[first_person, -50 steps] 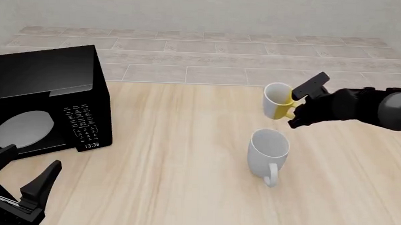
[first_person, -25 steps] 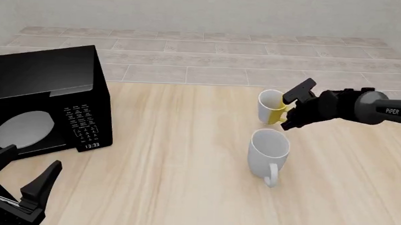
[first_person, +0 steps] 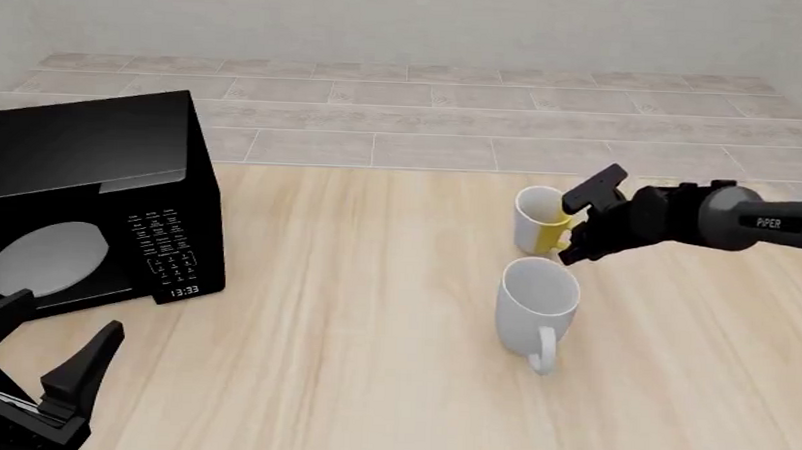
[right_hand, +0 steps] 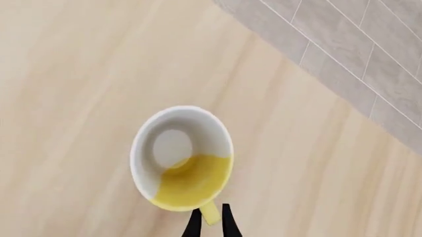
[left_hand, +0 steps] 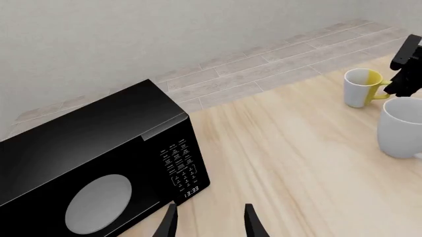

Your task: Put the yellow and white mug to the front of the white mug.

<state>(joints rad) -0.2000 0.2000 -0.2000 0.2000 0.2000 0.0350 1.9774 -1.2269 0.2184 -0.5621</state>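
Two mugs on bench point(first_person: 369, 364): one yellow and white mug point(first_person: 540, 220), one white mug point(first_person: 534, 302). Right end effector point(right_hand: 211, 223) pinches yellow handle point(right_hand: 209, 213). Left end effector point(left_hand: 207, 224) spread, empty.

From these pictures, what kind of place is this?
Probably a simulated kitchen counter: a black microwave stands on a pale wooden table, with two mugs nearby and a tiled floor beyond.
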